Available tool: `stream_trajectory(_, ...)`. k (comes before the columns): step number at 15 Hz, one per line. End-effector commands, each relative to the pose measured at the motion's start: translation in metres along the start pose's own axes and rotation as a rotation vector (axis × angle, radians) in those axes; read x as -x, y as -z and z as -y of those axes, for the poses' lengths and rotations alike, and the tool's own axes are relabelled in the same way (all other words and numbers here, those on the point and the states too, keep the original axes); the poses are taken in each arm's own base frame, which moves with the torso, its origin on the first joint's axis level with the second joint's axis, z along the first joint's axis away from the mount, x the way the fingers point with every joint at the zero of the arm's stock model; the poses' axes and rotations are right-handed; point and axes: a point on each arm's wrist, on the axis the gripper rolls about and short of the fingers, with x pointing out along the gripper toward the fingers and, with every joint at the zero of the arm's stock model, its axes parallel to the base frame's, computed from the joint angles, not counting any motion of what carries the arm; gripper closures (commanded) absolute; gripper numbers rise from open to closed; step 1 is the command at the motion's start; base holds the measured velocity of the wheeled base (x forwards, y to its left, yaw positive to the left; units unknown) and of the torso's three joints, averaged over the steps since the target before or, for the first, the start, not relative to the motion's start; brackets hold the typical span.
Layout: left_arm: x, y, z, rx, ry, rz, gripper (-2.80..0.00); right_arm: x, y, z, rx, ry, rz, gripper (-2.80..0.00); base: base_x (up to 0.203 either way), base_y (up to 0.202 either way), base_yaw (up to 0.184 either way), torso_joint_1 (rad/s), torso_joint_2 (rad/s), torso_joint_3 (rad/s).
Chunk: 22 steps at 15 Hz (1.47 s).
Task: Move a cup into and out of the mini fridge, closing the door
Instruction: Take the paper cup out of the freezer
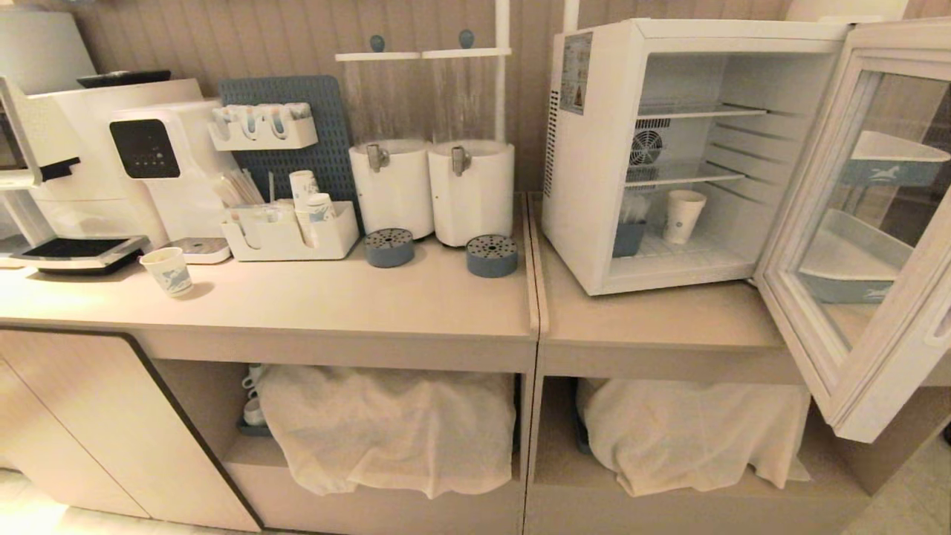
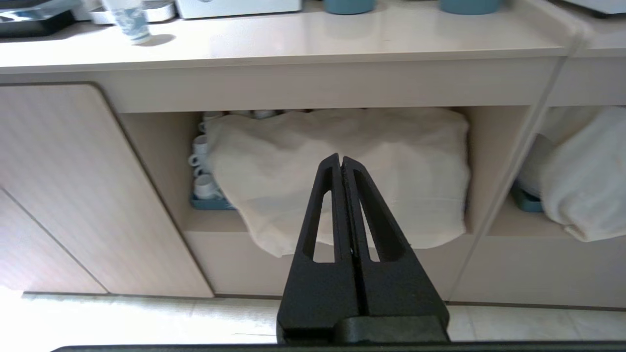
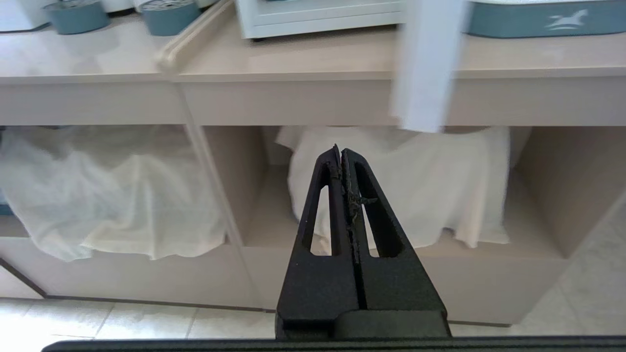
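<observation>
The cup (image 1: 683, 215) is seen upright inside the fridge (image 1: 594, 186), on the bottom wire shelf, just beside a small blue-grey holder (image 1: 629, 236) at the back. The door (image 1: 854, 245) is swung wide open to the right of the fridge.

Neither arm is seen from the head. The left gripper (image 2: 341, 159) is held low in front of the cabinet below the counter left of the fridge, pressed closed on nothing, aimed at a draped cloth (image 2: 342, 161). The right gripper (image 3: 341, 149) is likewise closed and empty, below the edge of the door.

The cup is judged to be light, thin-walled paper, easily crushed or tipped. If it is nested, as its layered rim suggests, it would be somewhat stiffer there. A gentle side grasp at mid-height is advised, so that the wall is not dented and the holder beside it is not knocked. The wire shelf gives uneven footing, so it should be lifted clear before being drawn out.
</observation>
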Motion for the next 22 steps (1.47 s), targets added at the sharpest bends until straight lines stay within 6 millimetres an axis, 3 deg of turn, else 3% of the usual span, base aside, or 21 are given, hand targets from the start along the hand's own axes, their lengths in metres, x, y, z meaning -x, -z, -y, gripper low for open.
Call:
stream_trajectory(1,0.0003,0.0001,0.0000,0.000,0.000,0.004,0.00,-0.0001,0.0000,0.0000,0.000,-0.001,-0.001,0.00,0.000,0.190,0.000,-0.002,0.00,0.005)
stream_trajectory(7,0.0003,0.0001,0.0000,-0.003,0.000,0.004,0.00,-0.0001,0.0000,0.0000,-0.003,0.001,-0.001,0.00,0.000,0.184,-0.002,0.007,0.00,0.001)
stream_trajectory(12,0.0004,-0.0001,0.0000,-0.003,0.000,0.004,0.00,-0.0001,0.0000,0.0000,-0.003,0.001,-0.001,0.00,0.014,0.020,0.000,0.001,0.00,0.001)
stream_trajectory(22,0.0003,0.0001,0.0000,-0.003,0.000,0.004,0.00,-0.0001,0.0000,0.0000,-0.003,0.001,-0.001,0.00,0.187,0.001,0.000,0.001,0.00,0.002)
